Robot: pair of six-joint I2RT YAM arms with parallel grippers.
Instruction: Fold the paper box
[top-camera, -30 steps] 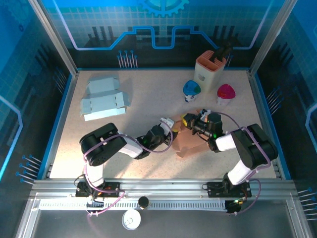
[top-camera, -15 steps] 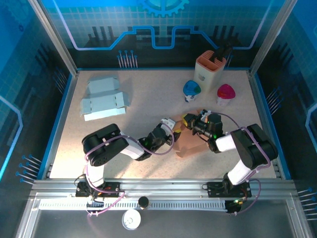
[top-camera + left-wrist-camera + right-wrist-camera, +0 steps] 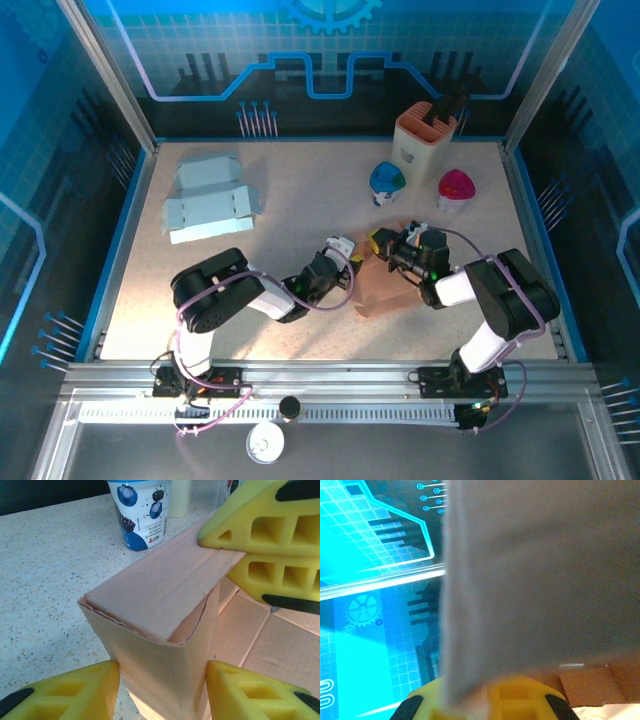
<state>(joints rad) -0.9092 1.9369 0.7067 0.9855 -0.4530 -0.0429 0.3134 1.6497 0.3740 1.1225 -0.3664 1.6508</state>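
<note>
The brown paper box (image 3: pixel 382 287) lies half folded mid-table between both arms. In the left wrist view one raised wall of the box (image 3: pixel 150 595) stands upright as a folded corner. My left gripper (image 3: pixel 162 674) is half open around that corner, its yellow fingers (image 3: pixel 65 692) at both sides; from above, the left gripper (image 3: pixel 346 259) sits at the box's left edge. My right gripper (image 3: pixel 240 555) is shut on the far end of the same wall, and from above the right gripper (image 3: pixel 378 243) is at the box's upper edge. A blurred flap (image 3: pixel 535 570) rises from the right gripper (image 3: pixel 490 700).
Flat light-blue box blanks (image 3: pixel 210 198) lie at the back left. A blueberry cup (image 3: pixel 387 182) (image 3: pixel 141 510), a pink-lidded cup (image 3: pixel 455 188) and an orange-and-white holder (image 3: pixel 425 135) stand behind the box. Blue walls edge the table.
My left gripper has edged a little right, toward the box, and its jaws have stayed about half open around the corner. The right gripper has kept its grip and place.
</note>
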